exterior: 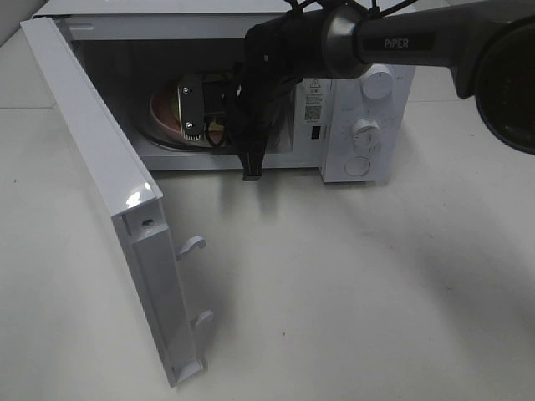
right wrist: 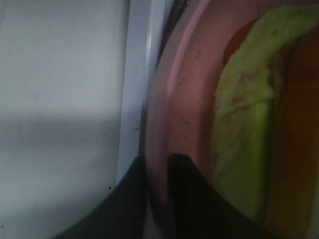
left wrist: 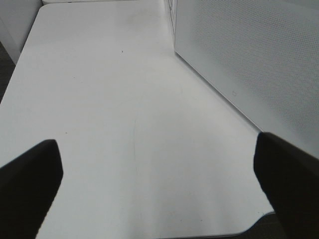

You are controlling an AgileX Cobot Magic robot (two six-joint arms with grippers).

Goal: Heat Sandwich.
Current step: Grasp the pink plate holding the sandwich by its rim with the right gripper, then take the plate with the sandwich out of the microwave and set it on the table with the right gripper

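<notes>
Sandwich lies on the pink plate inside the open microwave, near the cavity's front edge. Judged light, soft and loosely stacked, with limp lettuce. Best carried by the plate's smooth, rigid rim. Right gripper jaws are narrow, pinching that rim. Left gripper jaws are wide and empty over the table.

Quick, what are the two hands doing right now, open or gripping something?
Left hand: open, holding nothing.
Right hand: closed on the rim of the pink plate that carries the sandwich.
</notes>
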